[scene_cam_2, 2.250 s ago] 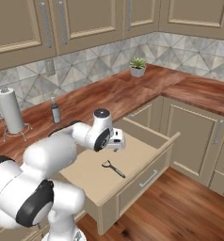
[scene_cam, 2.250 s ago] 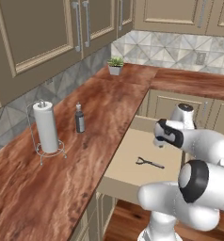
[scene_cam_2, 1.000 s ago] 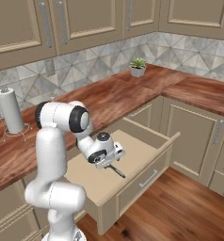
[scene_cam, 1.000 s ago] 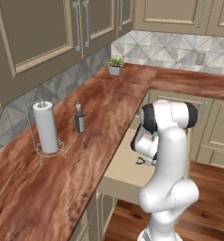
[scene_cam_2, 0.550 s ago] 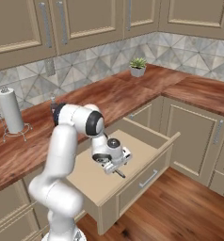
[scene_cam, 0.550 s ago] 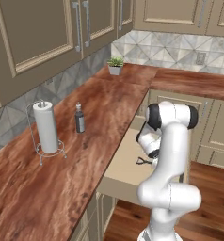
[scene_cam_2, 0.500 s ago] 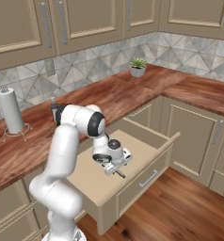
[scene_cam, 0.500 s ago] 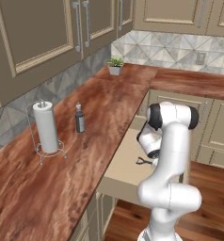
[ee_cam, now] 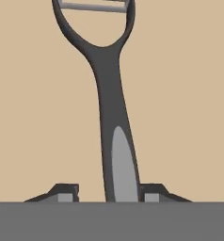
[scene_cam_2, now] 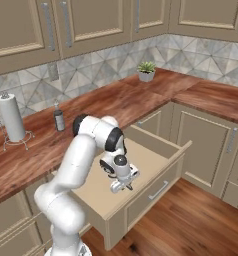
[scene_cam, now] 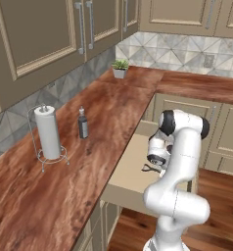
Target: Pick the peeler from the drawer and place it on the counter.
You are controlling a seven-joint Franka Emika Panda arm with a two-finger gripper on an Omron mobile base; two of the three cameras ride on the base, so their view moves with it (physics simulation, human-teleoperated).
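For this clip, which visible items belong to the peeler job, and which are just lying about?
Job items:
peeler, lying on the drawer floor between the fingertips
drawer, pulled open
counter, where it goes
gripper

Lying about:
paper towel roll
small dark bottle
potted plant

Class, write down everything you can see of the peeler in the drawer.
The peeler is slim and dark grey, plastic-looking, with a paler oval inlay on its handle and a forked head spanned by a silvery blade. It lies flat on the drawer's tan floor. The gripper straddles its handle end, a fingertip on each side with a small gap left.
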